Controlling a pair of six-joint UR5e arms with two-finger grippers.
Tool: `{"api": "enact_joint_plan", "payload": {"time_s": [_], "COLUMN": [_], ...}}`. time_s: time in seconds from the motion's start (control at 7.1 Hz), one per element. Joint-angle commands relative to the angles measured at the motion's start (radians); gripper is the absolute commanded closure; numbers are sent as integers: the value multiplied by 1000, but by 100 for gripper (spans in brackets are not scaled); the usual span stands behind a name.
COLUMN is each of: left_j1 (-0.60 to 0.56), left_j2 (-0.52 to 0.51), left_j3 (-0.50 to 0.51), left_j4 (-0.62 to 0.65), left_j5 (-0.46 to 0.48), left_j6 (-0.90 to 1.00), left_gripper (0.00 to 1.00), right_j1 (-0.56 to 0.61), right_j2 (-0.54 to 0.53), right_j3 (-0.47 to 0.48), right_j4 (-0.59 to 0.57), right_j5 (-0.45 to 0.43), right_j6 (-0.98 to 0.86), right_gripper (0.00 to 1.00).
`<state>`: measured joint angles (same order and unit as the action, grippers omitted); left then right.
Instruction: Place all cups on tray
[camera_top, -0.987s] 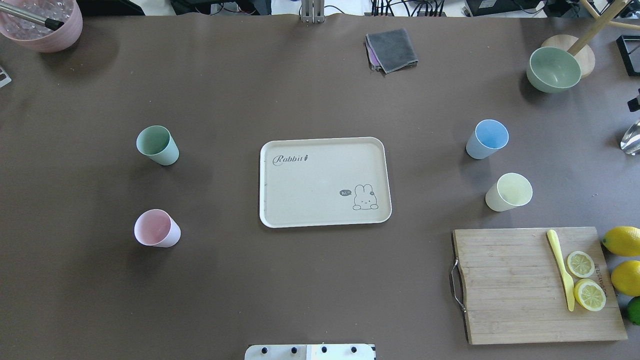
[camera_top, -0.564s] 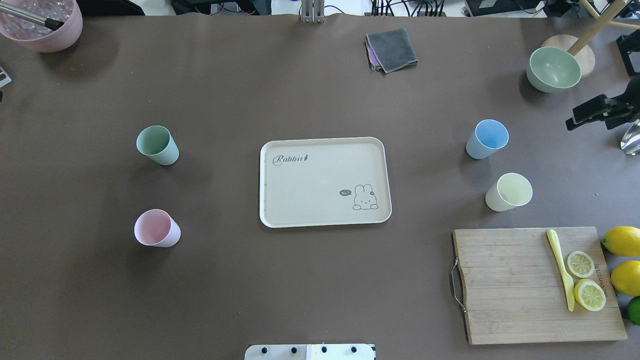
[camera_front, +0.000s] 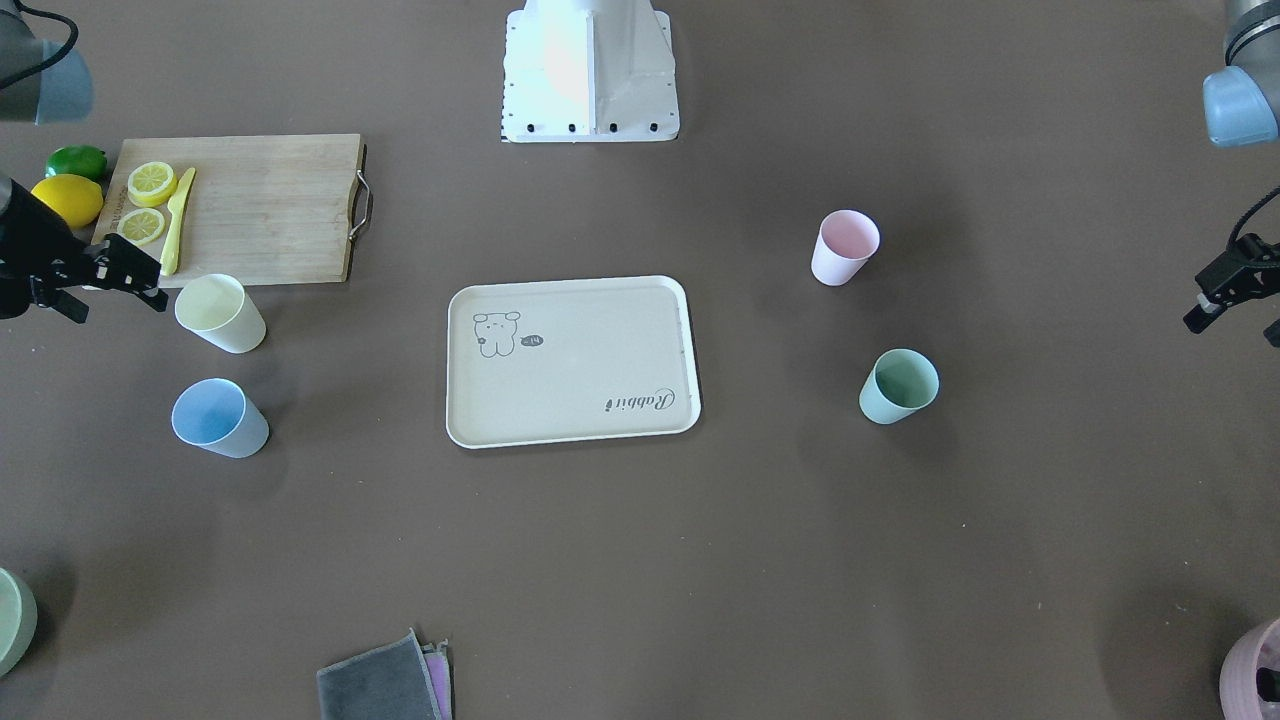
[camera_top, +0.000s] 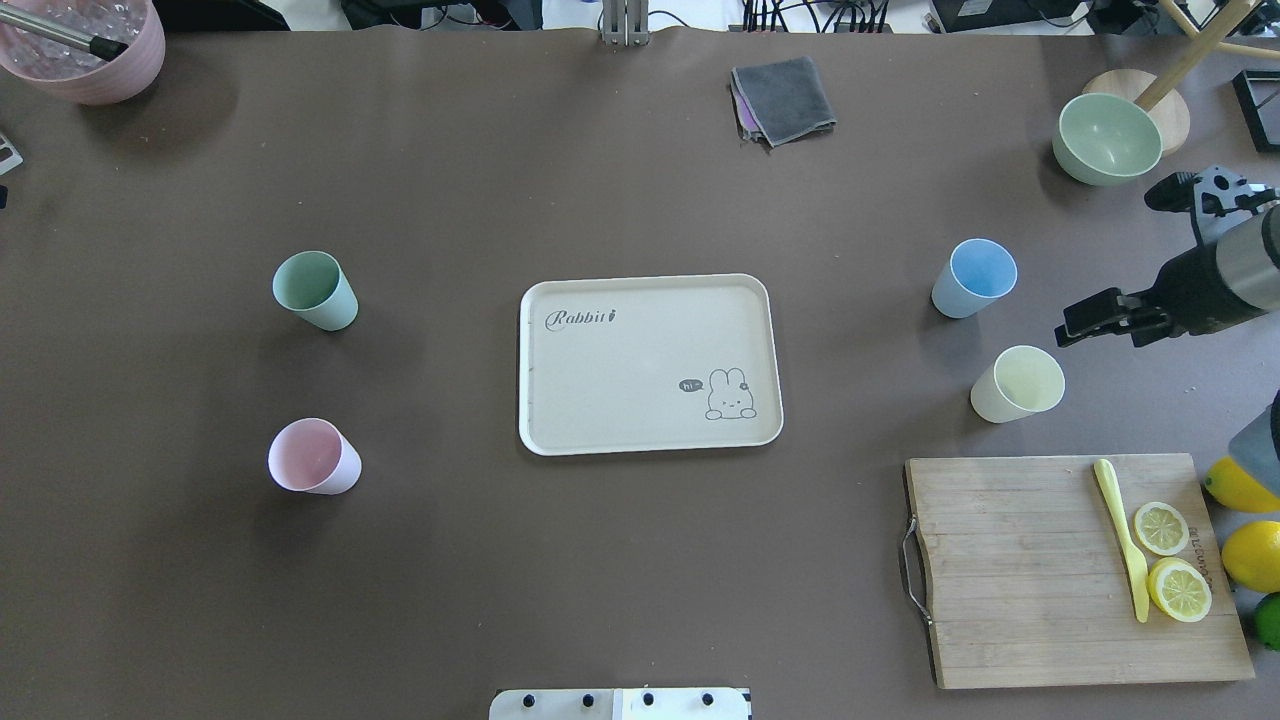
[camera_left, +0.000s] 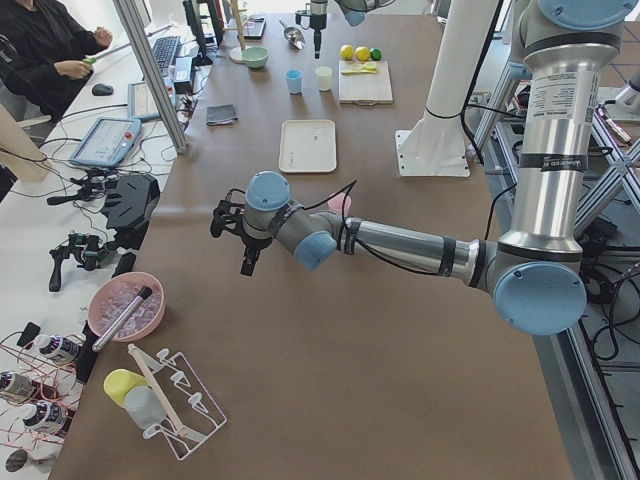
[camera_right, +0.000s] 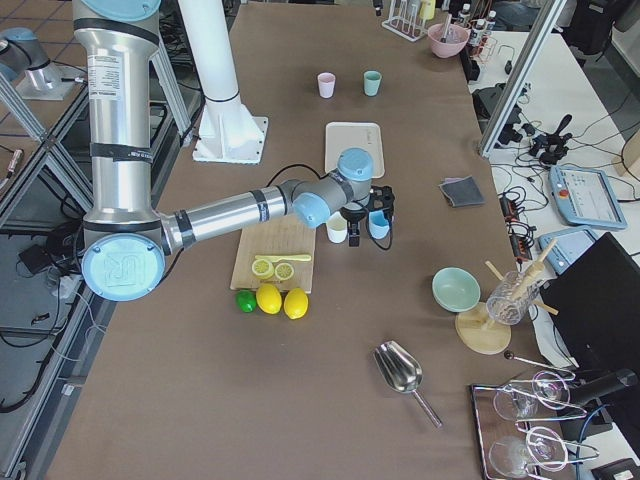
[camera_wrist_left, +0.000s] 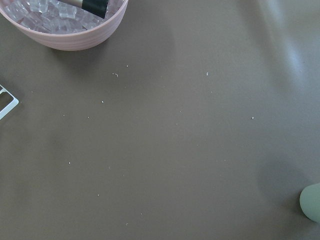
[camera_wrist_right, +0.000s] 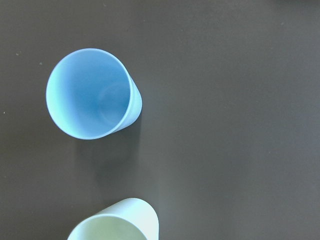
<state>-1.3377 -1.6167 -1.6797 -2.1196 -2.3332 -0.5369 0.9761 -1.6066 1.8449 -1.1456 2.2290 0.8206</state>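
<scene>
The cream rabbit tray (camera_top: 620, 400) lies empty at the table's middle. The mint green cup (camera_top: 315, 290) and the pink cup (camera_top: 313, 457) stand upright to its left. The light blue cup (camera_top: 975, 278) and the yellow cup (camera_top: 1018, 384) stand to its right. My right gripper (camera_top: 1100, 335) hovers open and empty just right of the blue and yellow cups; its wrist view looks down on the blue cup (camera_wrist_right: 92, 95) and the yellow cup's rim (camera_wrist_right: 117, 222). My left gripper (camera_front: 1235, 333) hangs open and empty beyond the mint cup (camera_front: 898, 386), far from the tray (camera_front: 570, 400).
A wooden cutting board (camera_top: 1020, 570) with lemon slices and a yellow knife lies front right, with lemons (camera_top: 1250, 555) beside it. A pale-green bowl (camera_top: 1107, 138) and a grey cloth (camera_top: 783, 100) sit at the back. A mauve container of ice (camera_top: 85, 50) stands back left.
My right arm has come in from the right edge and moved forward and inward to beside the blue and yellow cups. The cups and tray have not moved.
</scene>
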Motion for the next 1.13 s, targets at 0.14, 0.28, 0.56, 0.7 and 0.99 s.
{"api": "enact_joint_plan", "payload": {"time_s": [0.14,0.28,0.56,0.7,0.99], "left_j1": [0,0,0,0,23], "left_j2": [12,14,14,14,-2], "left_j3": [-3,-3,-5,-12,-26], "left_j4": [-3,-3,-3,-2,-3], "left_j5": [-3,-3,-8,-11,-12], "left_j6": [0,1,1,-2,-97], "left_gripper": [2,2,2,2,2], "right_j1": [-105,-117,-148,-146,-105], "right_j2": [-15,-16,-13,-6,4], "right_j3": [-9,-15,-18,-10,36], "right_j4": [23,23,24,24,9], "right_j5": [-72,-74,-78,-74,-1], "right_j6": [61,66,66,66,68], "right_gripper": [9,73,100,100,100]}}
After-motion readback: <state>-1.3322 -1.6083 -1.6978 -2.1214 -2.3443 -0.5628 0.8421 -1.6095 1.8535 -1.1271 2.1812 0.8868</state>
